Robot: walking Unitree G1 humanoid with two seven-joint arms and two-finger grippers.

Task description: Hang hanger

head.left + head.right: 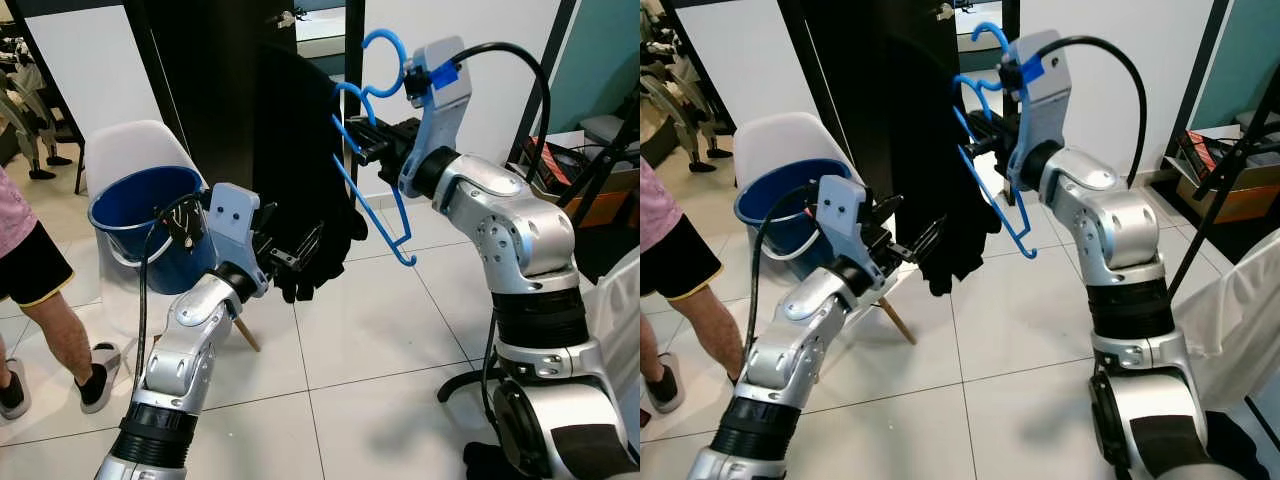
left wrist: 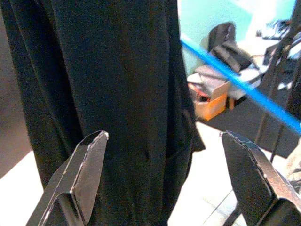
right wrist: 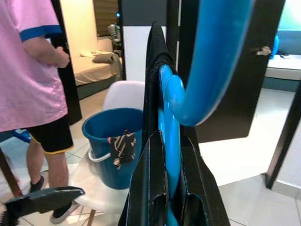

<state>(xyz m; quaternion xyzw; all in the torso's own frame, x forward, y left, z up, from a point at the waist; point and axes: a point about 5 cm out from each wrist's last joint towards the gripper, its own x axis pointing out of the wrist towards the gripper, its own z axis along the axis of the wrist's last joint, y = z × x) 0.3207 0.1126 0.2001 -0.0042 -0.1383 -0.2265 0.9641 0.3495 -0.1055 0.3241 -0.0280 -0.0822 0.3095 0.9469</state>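
Note:
A blue plastic hanger carries a black garment that hangs down in folds. My right gripper is raised and shut on the hanger just below its hook; in the right wrist view its fingers pinch the blue bar. My left gripper is open at the garment's lower edge, its fingers spread on either side of the cloth without gripping it.
A blue bucket sits on a white chair to the left, behind my left arm. A person stands at the far left. A dark door panel is behind the garment. A black stand and white cloth are on the right.

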